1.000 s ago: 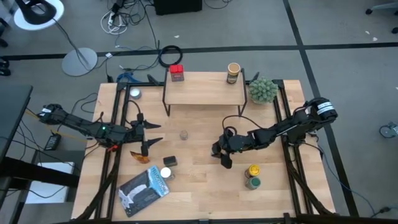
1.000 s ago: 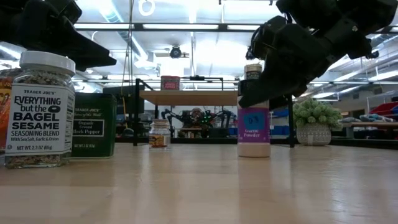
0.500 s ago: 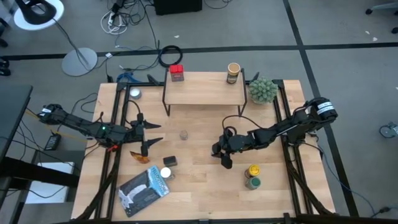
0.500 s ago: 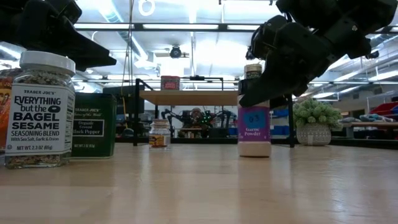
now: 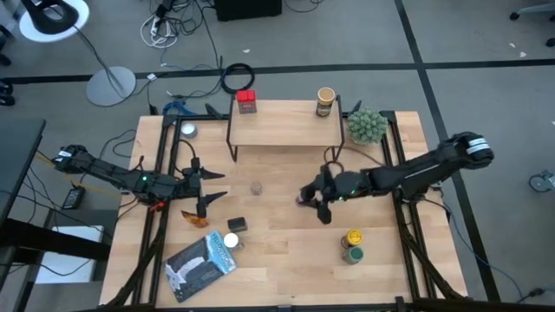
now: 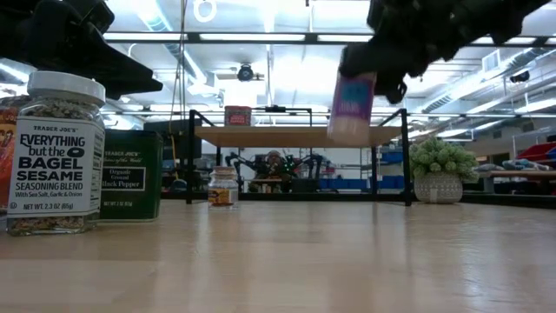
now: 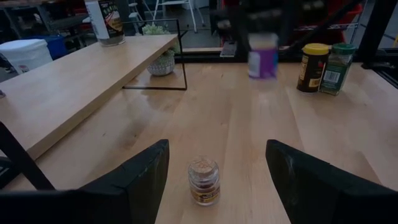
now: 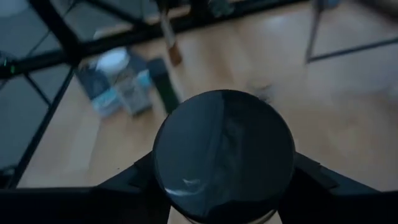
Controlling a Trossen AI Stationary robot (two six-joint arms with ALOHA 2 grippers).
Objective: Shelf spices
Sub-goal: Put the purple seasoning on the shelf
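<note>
The right gripper (image 5: 323,201) pinches a purple-labelled white bottle (image 6: 351,106) by its dark cap and holds it clear of the table (image 5: 286,251), near the middle of the board. The shelf (image 5: 282,127) stands toward 12 o'clock from it, with a red-capped jar (image 5: 246,101) at its 9 o'clock end and a tan-lidded jar (image 5: 325,100) at its 3 o'clock end. To do this well, the bottle should rise above the shelf board, stay upright, travel toward 12 o'clock and come down in the open stretch between those two jars. The left gripper (image 5: 204,185) waits at 9 o'clock, fingers spread, near a small glass jar (image 7: 203,180).
</note>
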